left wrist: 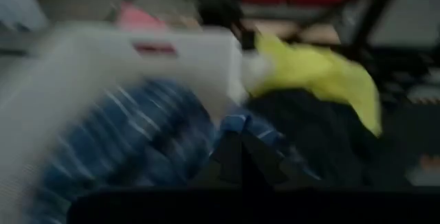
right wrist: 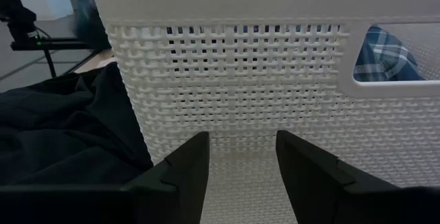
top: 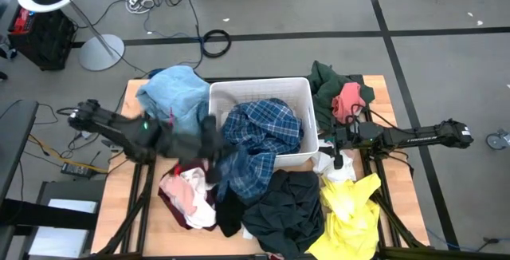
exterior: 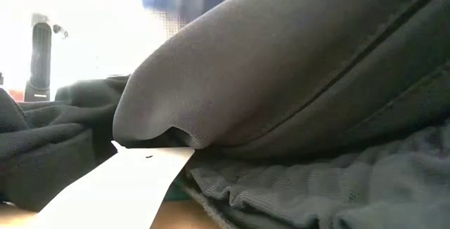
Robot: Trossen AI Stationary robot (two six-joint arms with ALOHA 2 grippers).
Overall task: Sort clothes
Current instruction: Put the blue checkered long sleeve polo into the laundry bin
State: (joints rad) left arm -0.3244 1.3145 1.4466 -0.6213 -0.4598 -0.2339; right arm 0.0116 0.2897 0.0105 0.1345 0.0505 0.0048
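A blue plaid garment (top: 259, 140) lies in the white bin (top: 259, 87) and hangs from my left gripper over its near wall. My left gripper (top: 211, 144) is at the bin's near left corner, shut on the plaid cloth (left wrist: 137, 155). My right gripper (top: 331, 144) is open and empty, and its fingers stand close before the bin's right wall (right wrist: 240, 80). A light blue garment (top: 171, 92) lies left of the bin. Dark green (top: 327, 80) and pink (top: 348, 100) garments lie to its right. Black (top: 283, 204), yellow (top: 351, 208) and white-pink (top: 187, 196) garments lie in front. My left gripper pinches the plaid garment above the bin's near wall (left wrist: 251, 124), between its two fingers. The fingers come from the table's left, slanting down. Motion blur hides whether they hold one layer or several. The rest of the garment lies in the bin and hangs from the gripper.
Clothes cover most of the table around the bin. In the low view dark grey cloth (exterior: 281, 81) fills the picture, with a white tag (exterior: 119, 187) below it. Beside the table there are cables, a lamp stand (top: 100, 49) and a black box on the floor.
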